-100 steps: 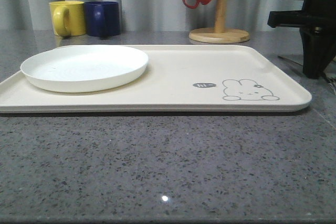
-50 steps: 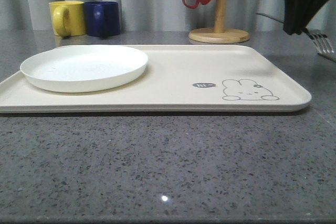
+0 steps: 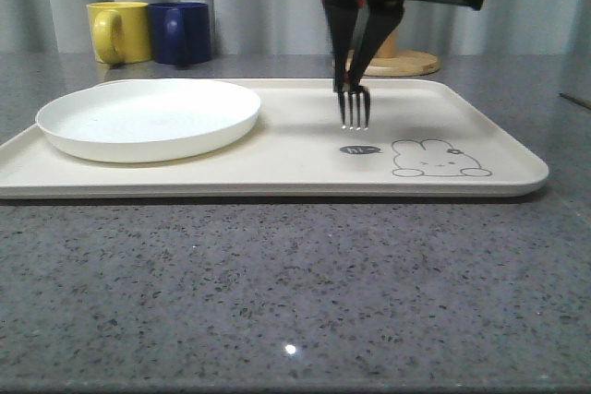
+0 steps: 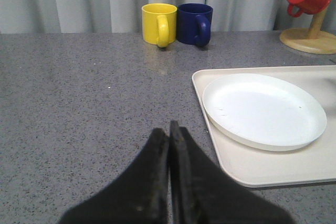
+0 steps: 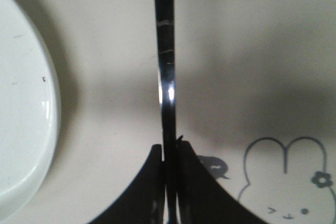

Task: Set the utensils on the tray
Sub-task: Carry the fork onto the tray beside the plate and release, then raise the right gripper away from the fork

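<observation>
The fork (image 3: 355, 107) pinched in my right claw (image 3: 355, 76) is polished metal, its handle mirror-bright. Under it the tray (image 3: 277, 149) looks like smooth, matt cream plastic. The white plate (image 3: 148, 118) has a soft sheen. The worktop (image 3: 295, 283) is speckled grey stone, polished. My fingers (image 4: 157, 182) are matt black.

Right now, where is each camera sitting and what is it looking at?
Front view: low at the table edge, looking forward over the tray; the right gripper hangs the fork tines-down above it.
Left wrist view: on the left arm, looking across the table at the mugs; the left gripper shows, jaws together.
Right wrist view: looking down on the tray; jaws pinch the fork.
All three share the plate.
</observation>
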